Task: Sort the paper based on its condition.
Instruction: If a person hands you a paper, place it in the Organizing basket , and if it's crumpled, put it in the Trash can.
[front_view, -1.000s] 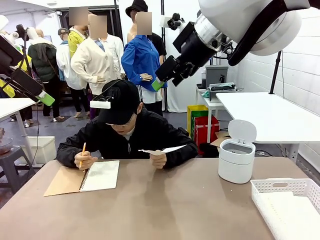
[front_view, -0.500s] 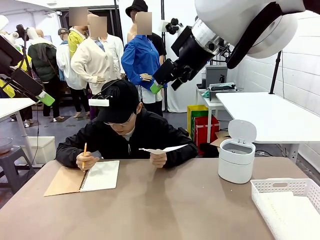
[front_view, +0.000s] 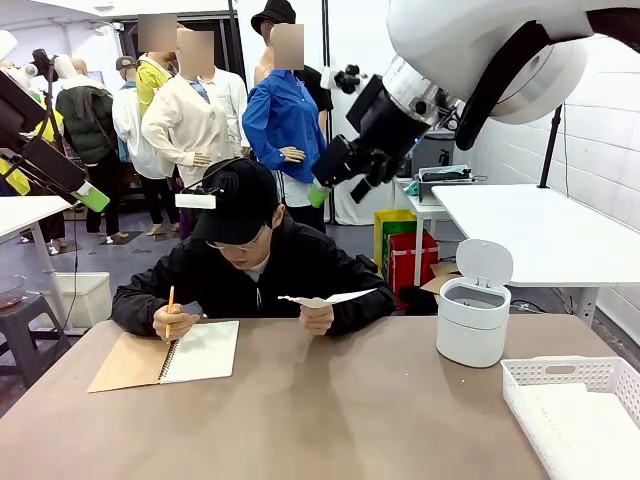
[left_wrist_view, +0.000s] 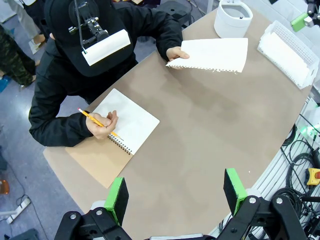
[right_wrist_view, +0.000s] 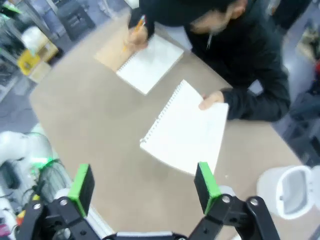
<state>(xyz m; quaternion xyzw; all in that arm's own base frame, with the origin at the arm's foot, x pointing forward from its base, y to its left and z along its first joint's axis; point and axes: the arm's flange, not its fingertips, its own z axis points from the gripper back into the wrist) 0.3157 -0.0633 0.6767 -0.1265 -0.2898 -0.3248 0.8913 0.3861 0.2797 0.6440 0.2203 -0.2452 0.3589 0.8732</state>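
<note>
The person's hand (front_view: 318, 319) holds a flat sheet of paper (front_view: 340, 297) level above the bench (front_view: 330, 410), apparently offering it for pickup, with the right tool (right_wrist_view: 142, 182) and the left tool (left_wrist_view: 175, 192) poised high overhead, both released and empty.

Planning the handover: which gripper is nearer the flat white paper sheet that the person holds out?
Right. The right gripper hangs open almost straight above the flat white paper sheet; the left gripper, also open, hangs high off to the sheet's left, farther away.
</note>
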